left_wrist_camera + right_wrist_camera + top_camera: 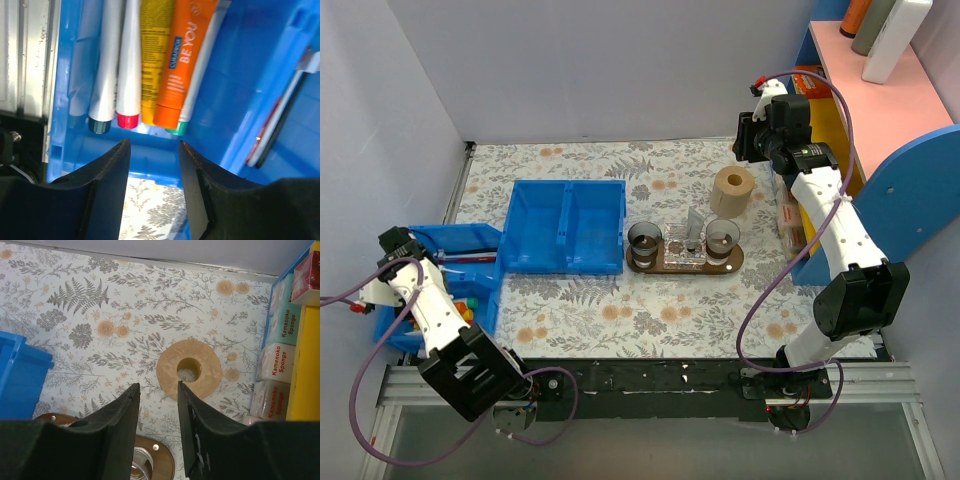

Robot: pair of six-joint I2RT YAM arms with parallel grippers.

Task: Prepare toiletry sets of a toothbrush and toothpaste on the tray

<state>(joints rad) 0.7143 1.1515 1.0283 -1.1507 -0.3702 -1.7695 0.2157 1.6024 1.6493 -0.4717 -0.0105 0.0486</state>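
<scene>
The left jaws are standing partly spread with nothing between them, hanging just over the near wall of a blue bin (240, 75) at the left edge of the counter (650, 310). Directly ahead of the gap, five tubes are lying side by side in the bin, caps pointing toward the jaws. These are a silver tube with a dark cap (102, 70), a white tube with a red cap (129, 65), the yellow toothpaste (154, 55), an orange tube (184, 60) partly overlapping it, and a white tube with a green cap (202, 75). The jaws are touching none of them. Past a divider to the right, some slim long items (272, 125) are lying; what they are cannot be told.

The right jaws are also standing partly spread and empty, hanging high above the counter's far right part. Below their gap, a tan cardboard roll (189, 368) is standing on end. Packaged sponges (280, 360) are sitting stacked in a shelf unit to its right.

The dark wooden tray (733, 262) is lying mid-counter, near the roll and well apart from the toothpaste. It is carrying a dark cup (644, 240) at one end, another dark cup (721, 237) at the other and a clear holder (687, 250) between them. A two-compartment blue bin (565, 225) is sitting just left of the tray.
</scene>
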